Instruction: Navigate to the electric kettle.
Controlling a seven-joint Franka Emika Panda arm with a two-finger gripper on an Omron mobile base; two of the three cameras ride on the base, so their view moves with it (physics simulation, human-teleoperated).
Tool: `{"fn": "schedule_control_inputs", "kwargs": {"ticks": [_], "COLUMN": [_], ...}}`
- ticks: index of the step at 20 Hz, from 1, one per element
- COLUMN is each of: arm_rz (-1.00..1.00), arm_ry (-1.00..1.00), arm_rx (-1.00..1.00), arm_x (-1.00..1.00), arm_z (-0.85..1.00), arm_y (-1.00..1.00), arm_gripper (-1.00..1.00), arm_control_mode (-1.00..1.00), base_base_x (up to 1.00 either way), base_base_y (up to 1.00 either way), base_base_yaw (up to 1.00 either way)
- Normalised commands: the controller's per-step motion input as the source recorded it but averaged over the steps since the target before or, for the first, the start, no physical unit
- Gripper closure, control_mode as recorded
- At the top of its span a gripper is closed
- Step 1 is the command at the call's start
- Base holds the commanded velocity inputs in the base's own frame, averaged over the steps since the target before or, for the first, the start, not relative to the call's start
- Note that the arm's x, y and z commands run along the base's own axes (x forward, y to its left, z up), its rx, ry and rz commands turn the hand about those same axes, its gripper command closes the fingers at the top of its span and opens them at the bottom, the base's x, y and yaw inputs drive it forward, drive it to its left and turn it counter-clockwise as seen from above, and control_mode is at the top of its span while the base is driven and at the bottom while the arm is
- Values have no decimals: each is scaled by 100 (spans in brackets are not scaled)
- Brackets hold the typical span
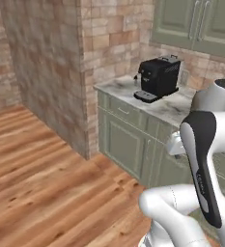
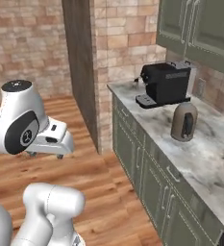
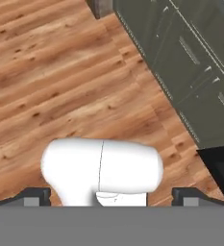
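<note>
Two appliances stand on the marble desk (image 2: 214,158) in the right base view: the electric kettle (image 2: 183,121), taupe-grey with a domed lid and a dark side handle, upright at about 3 o'clock of frame, and the black coffee machine (image 2: 165,83) just behind it at about 1 o'clock, near but apart. Green base cabinets (image 2: 147,178) run under the desk; green wall cabinets (image 2: 195,29) hang above. A brick wall (image 2: 118,53) ends the run at 12 o'clock, and the wood floor (image 2: 99,192) lies between it and the arm, whose hand (image 2: 51,139) sits at 9 o'clock.

Left base view: coffee machine (image 1: 158,77) on the desk (image 1: 167,108) at 1 o'clock, brick pillar (image 1: 104,58) at 12 o'clock, floor (image 1: 46,183) at 8 o'clock. The arm covers the desk to the right of the machine.

Hand view: floor (image 3: 60,86) planks across the centre, cabinet fronts (image 3: 190,67) at 2 o'clock. The pincer (image 3: 111,196) tips sit wide apart at the bottom corners, jaws spread, nothing between them.
</note>
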Motion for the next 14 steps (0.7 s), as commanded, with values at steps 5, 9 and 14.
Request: {"fn": "schedule_control_inputs", "kwargs": {"ticks": [5,9,14], "arm_rz": [0,0,0], "arm_ry": [0,0,0], "arm_rx": [0,0,0], "arm_x": [0,0,0], "arm_z": [0,0,0], "arm_y": [0,0,0], "arm_gripper": [-100,-100,-100], "arm_control_mode": [100,100,100], "base_base_x": [44,30,25], "base_base_y": [10,28,37], "base_base_yaw": [-75,-81,-84]}}
